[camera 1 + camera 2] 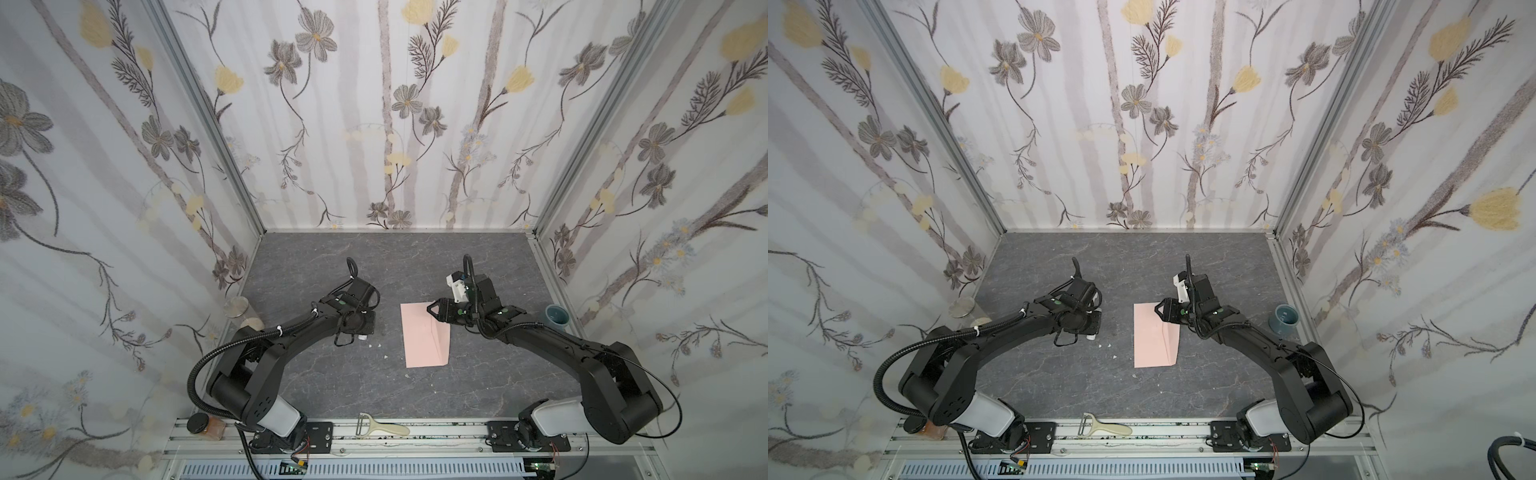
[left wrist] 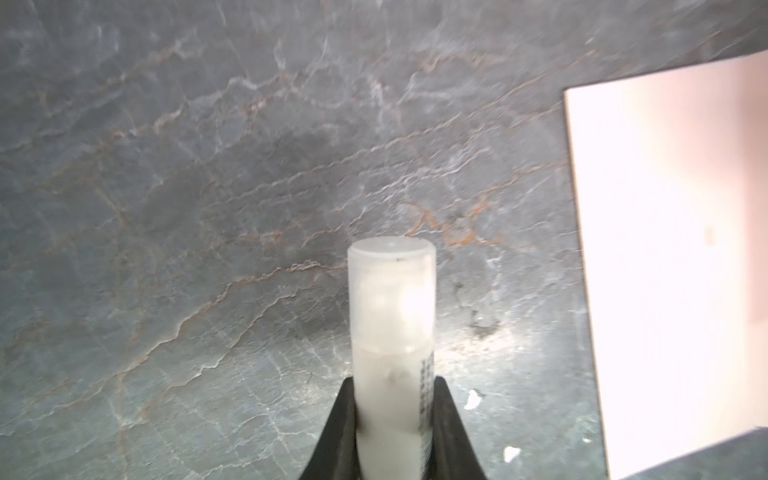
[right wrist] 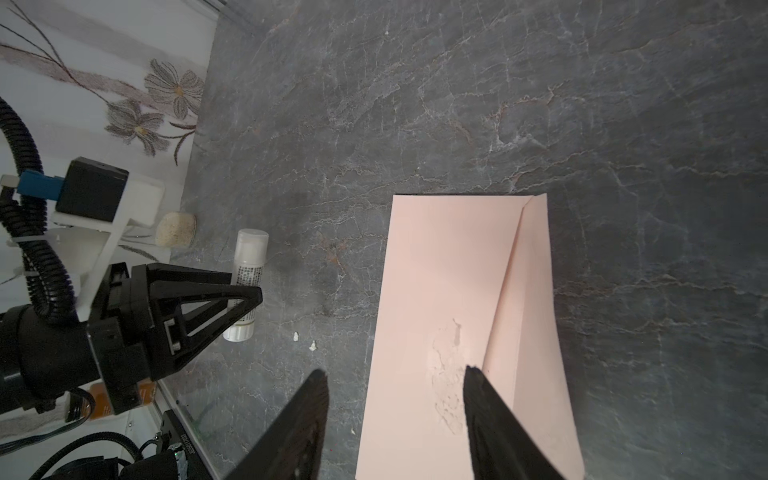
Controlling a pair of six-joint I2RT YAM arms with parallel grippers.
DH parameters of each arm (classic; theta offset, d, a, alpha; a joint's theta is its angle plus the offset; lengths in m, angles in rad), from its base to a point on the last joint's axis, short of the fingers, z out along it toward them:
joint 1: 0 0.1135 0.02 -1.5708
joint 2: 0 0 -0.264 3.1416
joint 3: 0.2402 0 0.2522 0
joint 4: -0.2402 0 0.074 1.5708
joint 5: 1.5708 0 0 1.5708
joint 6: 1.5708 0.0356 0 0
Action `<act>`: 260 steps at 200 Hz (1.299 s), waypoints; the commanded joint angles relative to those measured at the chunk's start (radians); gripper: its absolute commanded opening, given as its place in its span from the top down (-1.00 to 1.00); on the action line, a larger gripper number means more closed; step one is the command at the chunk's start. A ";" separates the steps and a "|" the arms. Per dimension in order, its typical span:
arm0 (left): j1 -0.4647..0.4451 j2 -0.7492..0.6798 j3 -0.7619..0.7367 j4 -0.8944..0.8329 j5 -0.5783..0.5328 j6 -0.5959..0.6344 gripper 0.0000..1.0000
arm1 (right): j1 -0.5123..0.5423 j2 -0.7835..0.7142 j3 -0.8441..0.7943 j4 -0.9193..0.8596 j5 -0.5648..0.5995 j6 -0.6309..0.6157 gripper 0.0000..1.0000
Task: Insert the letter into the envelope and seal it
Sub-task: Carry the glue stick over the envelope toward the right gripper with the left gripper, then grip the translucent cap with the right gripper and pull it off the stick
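Left wrist view: left gripper (image 2: 395, 382) clamps the glue stick (image 2: 390, 311); right gripper (image 3: 395, 370), open, hangs over the envelope (image 3: 440, 270): thin, probably floppy, best pinched at its flap (image 3: 532, 311) edge.

Grey marbled bench (image 1: 374, 266). Flat on surface, right of centre: pink envelope (image 1: 422, 340). Left of centre: white glue stick (image 3: 247, 282), small white scraps (image 1: 379, 345) beside it. Near right edge: blue cup (image 1: 557, 316). At left edge: two lidded jars (image 1: 235, 308).

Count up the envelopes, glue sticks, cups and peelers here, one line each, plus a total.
envelope: 1
glue stick: 1
cup: 1
peeler: 1
total: 4
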 commanded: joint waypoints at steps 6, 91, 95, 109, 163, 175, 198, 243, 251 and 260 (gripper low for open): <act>-0.018 -0.054 0.038 0.042 0.108 -0.034 1.00 | 0.000 -0.057 -0.051 0.067 0.014 0.021 -0.05; -0.219 -0.082 0.019 0.280 0.124 -0.161 1.00 | 0.009 -0.211 -0.225 0.286 -0.079 0.164 1.00; -0.223 -0.080 0.016 0.293 0.129 -0.166 1.00 | 0.008 -0.214 -0.227 0.288 -0.080 0.166 1.00; -0.236 -0.074 0.002 0.328 0.129 -0.181 1.00 | 0.009 -0.222 -0.249 0.325 -0.099 0.168 1.00; -0.292 -0.040 -0.025 0.408 0.155 -0.193 1.00 | 0.010 -0.206 -0.252 0.391 -0.112 0.195 0.44; -0.307 -0.027 -0.021 0.417 0.159 -0.192 1.00 | 0.010 -0.193 -0.245 0.404 -0.122 0.203 0.26; -0.315 -0.012 -0.017 0.423 0.169 -0.189 1.00 | 0.011 -0.165 -0.233 0.427 -0.137 0.216 0.08; -0.317 -0.001 -0.004 0.435 0.173 -0.176 1.00 | 0.033 -0.080 -0.188 0.459 -0.173 0.233 0.02; -0.317 0.002 0.000 0.437 0.169 -0.173 1.00 | 0.036 -0.069 -0.182 0.462 -0.175 0.232 0.03; -0.317 0.007 0.004 0.438 0.170 -0.170 1.00 | 0.037 -0.061 -0.176 0.465 -0.174 0.233 0.04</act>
